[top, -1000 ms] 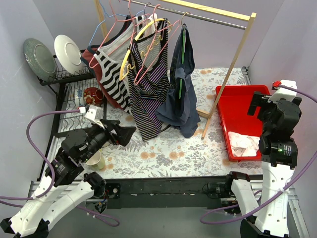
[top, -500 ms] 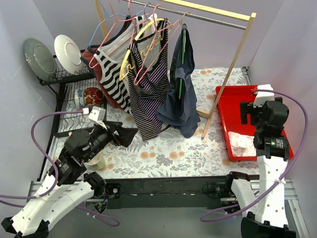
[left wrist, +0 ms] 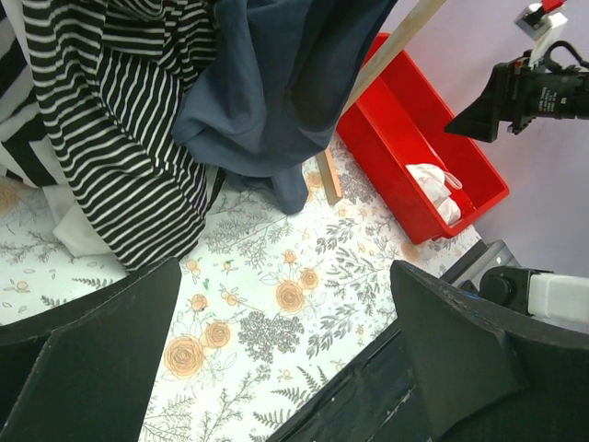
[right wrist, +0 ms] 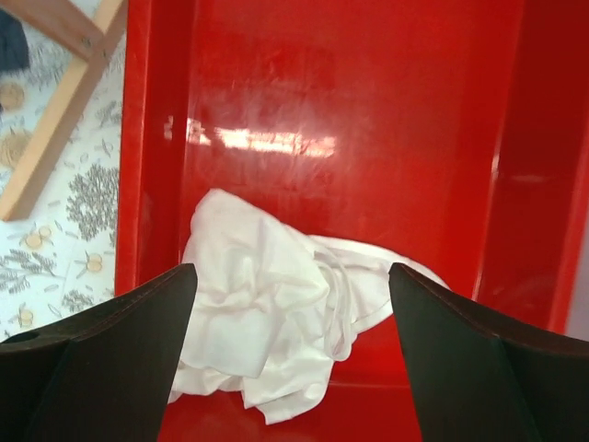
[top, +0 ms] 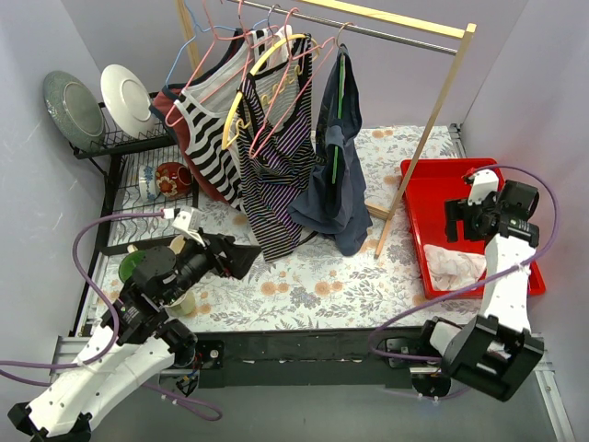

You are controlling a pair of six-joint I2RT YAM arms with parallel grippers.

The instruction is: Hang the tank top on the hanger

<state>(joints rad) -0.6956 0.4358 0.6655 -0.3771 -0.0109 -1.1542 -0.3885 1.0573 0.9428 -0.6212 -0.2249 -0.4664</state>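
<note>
The white tank top (right wrist: 276, 322) lies crumpled in the near end of the red bin (right wrist: 322, 110); it also shows in the top view (top: 453, 267) and the left wrist view (left wrist: 433, 189). My right gripper (right wrist: 290, 368) is open, above the bin, its jaws wide on either side of the tank top without touching it; in the top view it (top: 465, 221) sits over the bin's middle. A thin pink wire hanger (top: 296, 55) hangs on the rail in front of a striped top. My left gripper (top: 235, 253) is open and empty above the flowered cloth (left wrist: 276, 304).
A wooden rack (top: 442, 101) holds striped tops (top: 271, 175), a navy garment (top: 336, 184), a yellow hanger (top: 241, 92) and a light blue hanger (top: 189, 46). A dish rack with plates (top: 101, 101), a red bowl (top: 173, 178) and a mug (top: 182, 299) stand at the left.
My right arm has bent forward and down, bringing its open gripper over the bin. My left arm has shifted slightly forward and to the right.
</note>
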